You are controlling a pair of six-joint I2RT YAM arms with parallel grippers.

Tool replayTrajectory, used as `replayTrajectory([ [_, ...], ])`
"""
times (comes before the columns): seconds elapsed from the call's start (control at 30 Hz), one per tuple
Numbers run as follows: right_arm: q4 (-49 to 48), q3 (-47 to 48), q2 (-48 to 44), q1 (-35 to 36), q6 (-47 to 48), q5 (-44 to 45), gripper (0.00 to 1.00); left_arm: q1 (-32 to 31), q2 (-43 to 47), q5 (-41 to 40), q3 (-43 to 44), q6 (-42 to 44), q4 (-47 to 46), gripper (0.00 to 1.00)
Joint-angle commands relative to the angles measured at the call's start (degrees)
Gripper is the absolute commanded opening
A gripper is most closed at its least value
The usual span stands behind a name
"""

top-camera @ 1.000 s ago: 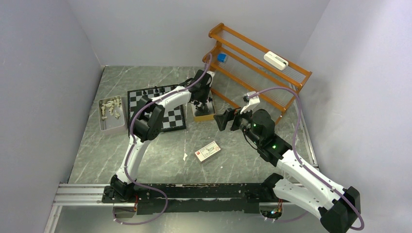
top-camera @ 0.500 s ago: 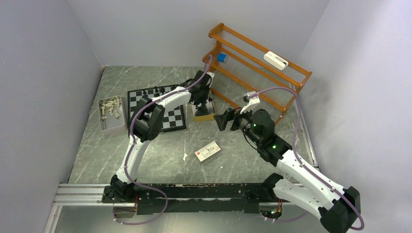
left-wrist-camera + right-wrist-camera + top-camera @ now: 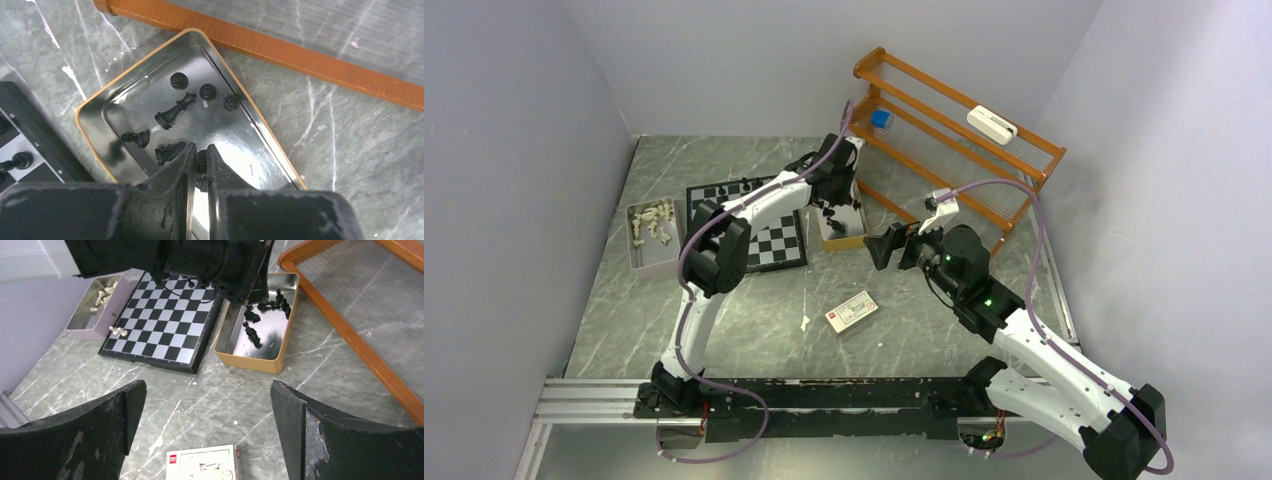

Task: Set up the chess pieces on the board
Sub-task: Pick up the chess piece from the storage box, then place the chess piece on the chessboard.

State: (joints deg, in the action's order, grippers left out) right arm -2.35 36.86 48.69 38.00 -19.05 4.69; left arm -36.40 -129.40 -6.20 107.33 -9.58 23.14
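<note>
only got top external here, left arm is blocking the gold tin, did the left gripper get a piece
observer: yes, left wrist view shows the left gripper shut on a black piece inside the tin.
operator: how many left in there
observer: seven loose black pieces, three upright, four lying down.
operator: any white ones on the board yet
observer: right wrist view shows two pale pieces on the board, at its edge beside the grey tin.

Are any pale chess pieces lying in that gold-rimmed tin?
No, the gold-rimmed tin holds only black pieces in the left wrist view.
</note>
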Motion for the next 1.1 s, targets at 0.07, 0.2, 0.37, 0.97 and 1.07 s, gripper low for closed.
replayTrajectory([
  [0.07,-1.5,0.1,-0.7,0.1,0.1,0.1,1.0,1.8,5.6,-1.3,2.6,-2.5,5.6,0.16],
  [0.2,-0.8,0.0,-1.6,0.1,0.0,0.2,1.0,4.6,9.1,-2.0,-0.1,-3.5,6.8,0.16],
  [0.37,-1.2,-0.6,-2.5,0.1,-0.2,-0.3,1.0,9.9,14.0,-2.8,-4.9,-4.1,7.6,0.16],
  [0.97,-1.4,-0.9,-3.4,0.1,-0.1,-0.4,1.0,23.8,14.5,-3.8,-10.4,-5.3,6.1,0.17],
  [1.07,-1.3,-0.9,-3.5,0.2,0.0,-0.1,1.0,24.3,13.5,-4.1,-10.8,-5.5,5.9,0.17],
])
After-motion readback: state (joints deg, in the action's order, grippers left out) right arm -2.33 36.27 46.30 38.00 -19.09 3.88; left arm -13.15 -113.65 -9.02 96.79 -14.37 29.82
